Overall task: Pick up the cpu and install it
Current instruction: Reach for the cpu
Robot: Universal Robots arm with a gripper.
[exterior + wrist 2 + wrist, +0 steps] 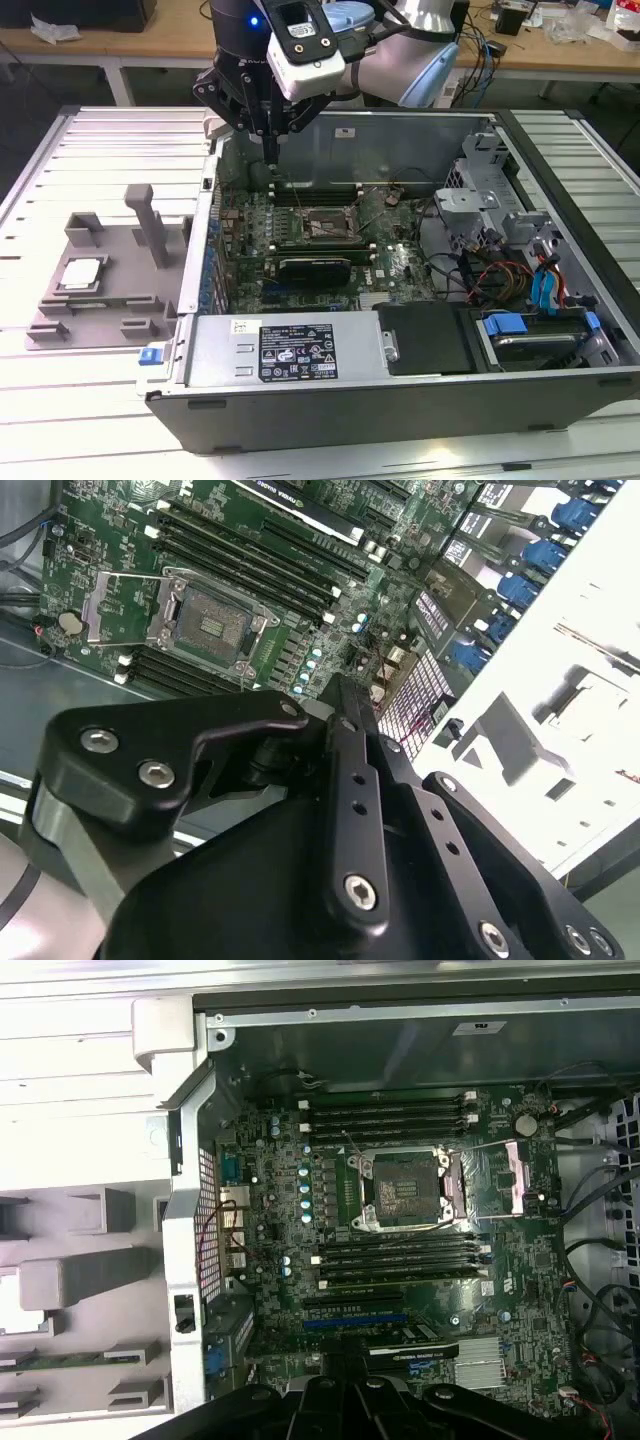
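Note:
The cpu (82,272), a silver square chip, lies flat in the grey tray (60,320) on the exterior view's left, outside the computer case. My gripper (271,148) hangs over the case's back left corner, well away from the cpu, above the motherboard edge. Its fingers (347,715) are pressed together with nothing between them. The black socket (325,222) sits in the middle of the green motherboard, its pin field bare (405,1188) (212,620) and its metal bracket (517,1168) swung open to one side. The gripper's body (345,1400) shows in the first wrist view.
The case's metal walls (200,240) ring the motherboard. Memory slots (385,1115) flank the socket, and a black card (315,266) lies just in front of it. A drive cage and cables (500,240) stand on the exterior view's right. Raised grey blocks (150,225) stand on the tray.

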